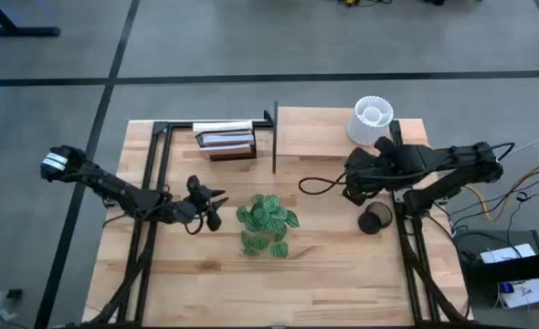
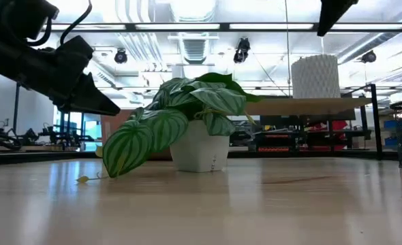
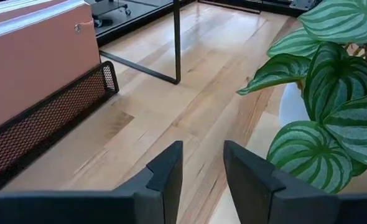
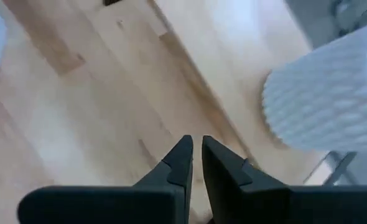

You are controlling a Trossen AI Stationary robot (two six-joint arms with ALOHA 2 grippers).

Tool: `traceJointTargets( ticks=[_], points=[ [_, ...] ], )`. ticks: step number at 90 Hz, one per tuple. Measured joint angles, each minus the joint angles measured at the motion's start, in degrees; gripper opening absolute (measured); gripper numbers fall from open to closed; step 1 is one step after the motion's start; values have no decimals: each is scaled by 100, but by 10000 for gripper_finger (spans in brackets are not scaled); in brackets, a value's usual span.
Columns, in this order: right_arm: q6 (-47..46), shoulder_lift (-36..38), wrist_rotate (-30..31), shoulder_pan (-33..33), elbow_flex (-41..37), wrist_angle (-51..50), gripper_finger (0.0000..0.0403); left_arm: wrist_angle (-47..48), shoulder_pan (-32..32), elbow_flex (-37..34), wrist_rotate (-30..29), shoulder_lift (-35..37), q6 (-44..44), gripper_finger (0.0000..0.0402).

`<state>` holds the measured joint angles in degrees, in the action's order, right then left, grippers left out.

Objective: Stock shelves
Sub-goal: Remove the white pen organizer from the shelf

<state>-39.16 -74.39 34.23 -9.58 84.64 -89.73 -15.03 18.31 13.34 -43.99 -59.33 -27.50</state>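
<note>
- Our left gripper (image 1: pixel 216 208) hovers just left of the plant (image 1: pixel 268 222), fingers a little apart and holding nothing
- Our right gripper (image 1: pixel 352 189) hangs near the shelf (image 1: pixel 311 132), fingers nearly together, empty
- The shelf stands at the table's far edge, right of centre, with the white vase (image 1: pixel 371 121) already on its board; books (image 1: pixel 226 139) sit in a rack beside it
- The plant looks like the next item: we should open the left fingers wider, go in low under the leaves and close on the white pot (image 2: pixel 198 151), not the foliage
- Lift it level, clear the board's edge, and set it down apart from the vase
- A dark cup (image 1: pixel 374 219) waits by the right arm
</note>
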Motion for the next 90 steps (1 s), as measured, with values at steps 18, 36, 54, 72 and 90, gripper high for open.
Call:
traceJointTargets(
  ticks=[18,36,54,72,90],
  points=[
    [-437,-4,1136,13,0,0,18,4,-2,0,712,0,-152,112],
    [-307,4,1776,98,0,-8,18,2,2,2,1316,-110,-363,121],
    [296,2,1853,305,0,-4,18,4,32,2,1326,-448,-1123,125],
    [826,2,2084,588,0,-5,18,-243,233,2,1370,-892,-1834,117],
    [757,13,2831,1066,0,-2,18,-1078,604,2,1375,-1301,-1992,106]
  ],
)
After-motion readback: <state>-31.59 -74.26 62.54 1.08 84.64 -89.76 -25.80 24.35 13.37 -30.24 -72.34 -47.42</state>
